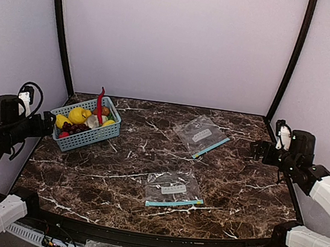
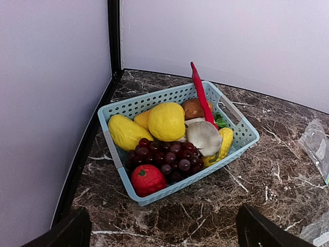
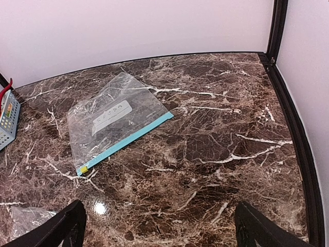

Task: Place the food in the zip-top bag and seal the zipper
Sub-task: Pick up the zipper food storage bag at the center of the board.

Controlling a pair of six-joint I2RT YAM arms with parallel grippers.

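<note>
Two yellow lemons lie in a light blue basket at the table's left; they also show in the top view. Two clear zip-top bags lie flat and empty: a far one with its teal zipper facing the front right, and a near one with its zipper along its front edge. My left gripper is open and empty just short of the basket. My right gripper is open and empty to the right of the far bag.
The basket also holds a long red chili, dark grapes, a red tomato-like fruit, a corn cob and a pale shell-like piece. Black frame posts and lilac walls close in the marble table.
</note>
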